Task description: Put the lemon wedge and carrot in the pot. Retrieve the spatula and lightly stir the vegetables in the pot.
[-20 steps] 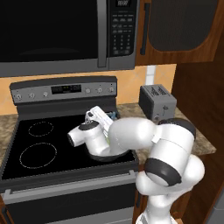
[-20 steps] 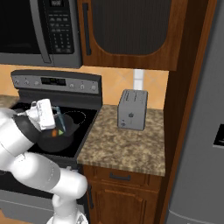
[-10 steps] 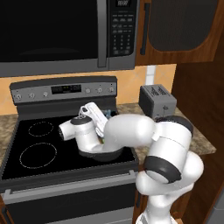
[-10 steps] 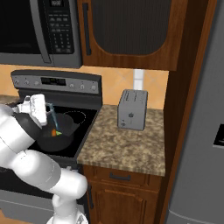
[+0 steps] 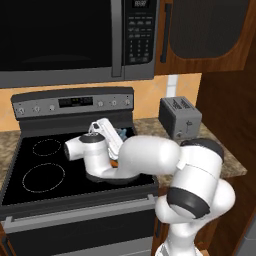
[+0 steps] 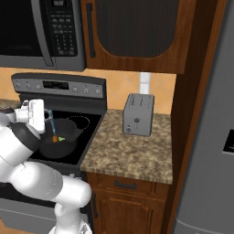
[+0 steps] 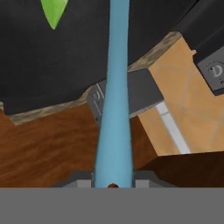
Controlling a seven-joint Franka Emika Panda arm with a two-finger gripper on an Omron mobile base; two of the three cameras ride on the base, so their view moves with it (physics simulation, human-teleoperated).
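Note:
The dark pot [image 6: 64, 145] sits on the stove's right front burner, mostly covered by my arm in the left base view [image 5: 102, 178]. Inside it lie the small orange carrot [image 6: 55, 139] and the yellow-green lemon wedge [image 6: 62, 138], side by side. In the hand view the lemon wedge [image 7: 53, 12] lies on the dark pot floor [image 7: 43, 61]. My gripper [image 7: 113, 181] is shut on the handle of the blue spatula [image 7: 114, 105], which runs down into the pot. From the right base view the gripper [image 6: 45, 117] hangs over the pot's left rim, with the spatula [image 6: 51, 124] reaching toward the carrot.
A black glass-top stove [image 5: 45, 165] has its control panel [image 5: 75, 102] behind and a microwave [image 5: 65, 40] above. A silver toaster [image 6: 138, 114] stands on the granite counter [image 6: 132, 151] to the right. A tall wooden cabinet side [image 6: 196, 114] bounds the counter.
My hand has swung a little to the left over the pot, carrying the spatula with it. The pot and toaster have stayed put.

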